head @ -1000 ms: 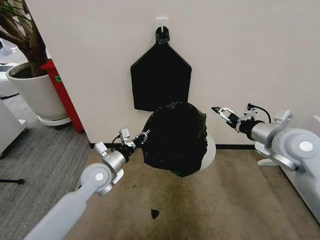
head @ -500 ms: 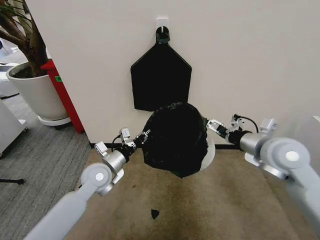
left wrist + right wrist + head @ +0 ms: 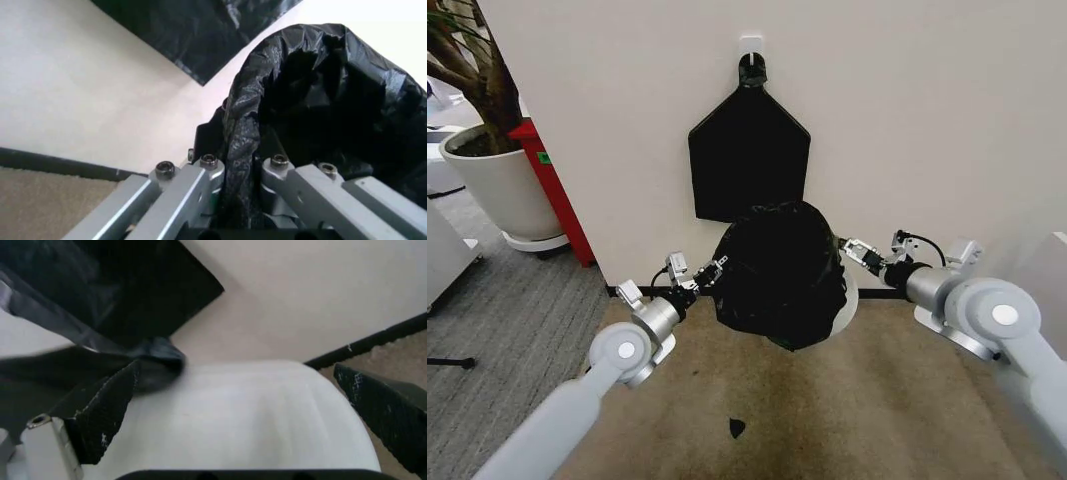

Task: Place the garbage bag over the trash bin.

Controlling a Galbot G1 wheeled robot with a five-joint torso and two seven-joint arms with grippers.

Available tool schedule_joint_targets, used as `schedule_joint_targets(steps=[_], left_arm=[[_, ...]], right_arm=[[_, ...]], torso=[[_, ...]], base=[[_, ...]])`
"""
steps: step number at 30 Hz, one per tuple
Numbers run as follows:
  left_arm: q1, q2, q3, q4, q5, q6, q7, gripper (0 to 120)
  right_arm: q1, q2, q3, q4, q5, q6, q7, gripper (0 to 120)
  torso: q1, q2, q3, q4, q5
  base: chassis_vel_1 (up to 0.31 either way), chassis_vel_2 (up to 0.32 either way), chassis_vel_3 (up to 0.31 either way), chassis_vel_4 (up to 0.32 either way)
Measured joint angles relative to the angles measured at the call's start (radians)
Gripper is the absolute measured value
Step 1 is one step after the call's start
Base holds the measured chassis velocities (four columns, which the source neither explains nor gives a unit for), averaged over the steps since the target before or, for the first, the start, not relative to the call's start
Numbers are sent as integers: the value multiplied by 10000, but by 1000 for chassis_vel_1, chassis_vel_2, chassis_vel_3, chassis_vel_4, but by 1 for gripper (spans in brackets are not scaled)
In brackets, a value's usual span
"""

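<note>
wall [image 3: 927, 100]: white, black skirting along the base; carpet floor [image 3: 847, 410] below it.
plant pot [image 3: 489, 190]: big white pot with a tree, far left on the grey floor, red panel [image 3: 552, 190] just beside it at the wall's end.
flat bundle [image 3: 748, 165]: smooth black pentagon shape, knotted at top, hangs from a wall hook above the bin.
garbage bag [image 3: 779, 275]: crinkled glossy black, draped over most of the bin, on the carpet close to the wall base. Lower part bulges out toward the front. In the left wrist view the bag [image 3: 320, 110] balloons up past the fingers.
trash bin [image 3: 848, 298]: white, mostly covered; a sliver of bin shows on the bag's right side. In the right wrist view, bare white bin wall [image 3: 247, 415] is close up, bag edge [image 3: 143, 367] bunched at one side of it.
left end effector [image 3: 708, 275]: at the bag's left edge, narrow, pinching a fold of bag film; left wrist view shows the film [image 3: 240, 165] running down between the two fingers [image 3: 200, 180].
right end effector [image 3: 848, 247]: at the bag's upper right edge, just beside the exposed bin wall. Right wrist view shows the end effector [image 3: 240, 405] wide, pads [image 3: 103, 410] well apart either side of the bin wall, nothing gripped.
scrap [image 3: 736, 427]: small black piece on the carpet, in front of the bin, well apart from it.
</note>
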Motion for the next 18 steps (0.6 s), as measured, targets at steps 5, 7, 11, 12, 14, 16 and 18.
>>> schedule_joint_targets(steps=[5, 7, 11, 12, 14, 16, 18], left_arm=[[-58, -55, 108, -50, 291, 154, -782, 4], [-105, -87, 193, -94, 523, 214, -1337, 4], [-283, -155, 355, -226, 1021, 346, -2639, 4], [-430, -198, 478, -315, 1237, 432, -3335, 4], [-756, -288, 888, -492, 1420, 660, -4562, 4], [-906, -360, 1053, -535, 1406, 801, -5109, 4], [-1162, -494, 1297, -542, 1225, 1111, -5972, 4]], right_arm=[[-433, 238, 648, 78, -42, 306, -567, 100], [-669, 376, 845, 110, -662, 337, -840, 100], [-1512, 544, 1141, 91, -3365, 561, -2119, 100], [-2078, 649, 1310, 124, -4810, 762, -2829, 100], [-3024, 1021, 1545, 577, -6950, 1028, -3465, 100], [-3412, 1268, 1556, 860, -7913, 1221, -3637, 100], [-4014, 1740, 1525, 1308, -9378, 1625, -3999, 100]], torso=[[0, 0, 0, 0, 1], [0, 0, 0, 2, 0], [0, 0, 0, 3, 1], [0, 0, 0, 1, 5], [0, 0, -1, -3, 2], [0, 0, -1, -3, -3], [0, 0, -1, 2, 2]], base=[[0, 0, 0, 0], [0, 0, 0, 0], [0, 0, 0, 0], [0, 0, 0, 0], [0, 0, 0, 0], [0, 0, 0, 0], [0, 0, 0, 0]])
